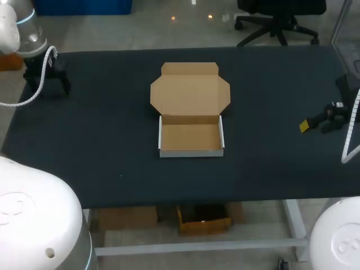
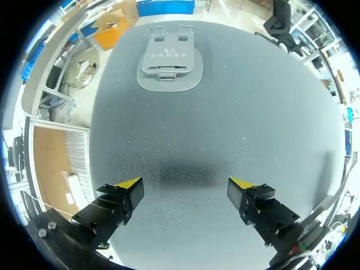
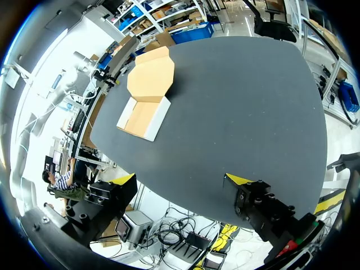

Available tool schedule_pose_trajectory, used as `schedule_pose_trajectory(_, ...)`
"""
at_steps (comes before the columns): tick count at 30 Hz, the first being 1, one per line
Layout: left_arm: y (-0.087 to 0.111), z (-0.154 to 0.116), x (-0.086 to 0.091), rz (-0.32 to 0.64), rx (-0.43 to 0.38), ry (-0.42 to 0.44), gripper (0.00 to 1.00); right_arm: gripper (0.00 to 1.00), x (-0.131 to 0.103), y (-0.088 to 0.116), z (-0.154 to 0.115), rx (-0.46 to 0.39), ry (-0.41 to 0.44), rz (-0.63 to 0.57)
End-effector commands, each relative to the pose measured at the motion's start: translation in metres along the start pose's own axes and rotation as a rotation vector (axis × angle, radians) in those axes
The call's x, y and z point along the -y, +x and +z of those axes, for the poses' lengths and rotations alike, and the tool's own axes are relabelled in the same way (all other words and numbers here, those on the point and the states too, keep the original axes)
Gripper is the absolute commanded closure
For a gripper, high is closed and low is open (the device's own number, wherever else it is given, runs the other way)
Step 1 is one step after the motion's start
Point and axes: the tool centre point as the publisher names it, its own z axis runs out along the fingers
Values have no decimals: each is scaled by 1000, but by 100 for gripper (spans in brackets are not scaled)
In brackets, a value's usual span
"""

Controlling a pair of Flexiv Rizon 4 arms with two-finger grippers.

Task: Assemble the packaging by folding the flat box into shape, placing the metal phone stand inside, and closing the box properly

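So, box (image 1: 190,135) sat formed at mid tabletop (image 1: 112,140), lid (image 1: 190,93) lay open on far side, phone stand (image 2: 169,62) lay ahead of left claw (image 2: 185,188), spread and empty, right claw (image 3: 180,183) spread too.

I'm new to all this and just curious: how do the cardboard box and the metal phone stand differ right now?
The cardboard box is brown with white outer walls; the phone stand is grey. The box is open, lid laid back; the stand lies flat. The box sits mid-table; the stand lies ahead of the left gripper. Both rest on the table, unheld.
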Motion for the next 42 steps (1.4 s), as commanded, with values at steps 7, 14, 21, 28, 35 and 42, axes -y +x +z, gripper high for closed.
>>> schedule_pose_trajectory(7,-7,2,15,11,-1,-15,0,0,0,0,-2,-3,3,0)
schedule_pose_trajectory(14,-11,4,23,22,-1,-14,0,0,0,0,-2,-3,3,0)
schedule_pose_trajectory(21,-14,6,28,30,0,-6,0,0,0,0,-2,-3,3,0)
schedule_pose_trajectory(28,-18,8,34,47,3,10,0,0,0,0,-2,-3,3,0)
schedule_pose_trajectory(35,-19,8,40,66,10,19,0,0,0,0,-2,-3,3,0)
schedule_pose_trajectory(42,-17,7,48,92,22,26,0,0,0,0,-2,-3,3,0)
